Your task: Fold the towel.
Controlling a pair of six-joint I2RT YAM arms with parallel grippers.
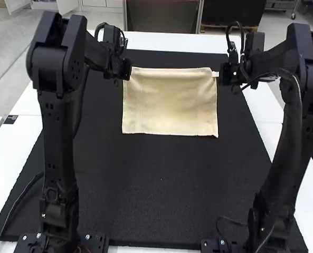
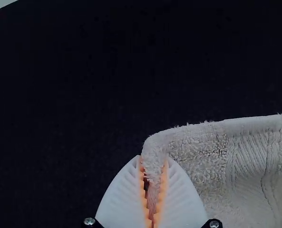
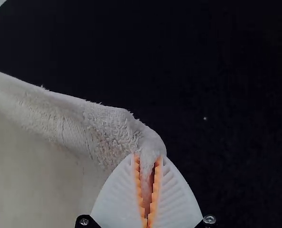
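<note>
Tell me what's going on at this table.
Two robot arms are working on folding a cream towel on a black mat. The left gripper has its fingers closed on the towel's far left corner, and the right gripper grips the far right one. The towel spreads between and in front of them as a rough rectangle; whether it is already folded once, I can't tell.

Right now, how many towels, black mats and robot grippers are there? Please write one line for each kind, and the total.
Towel: 1
Black mat: 1
Robot grippers: 2 (left gripper, right gripper)
Total: 4
</note>
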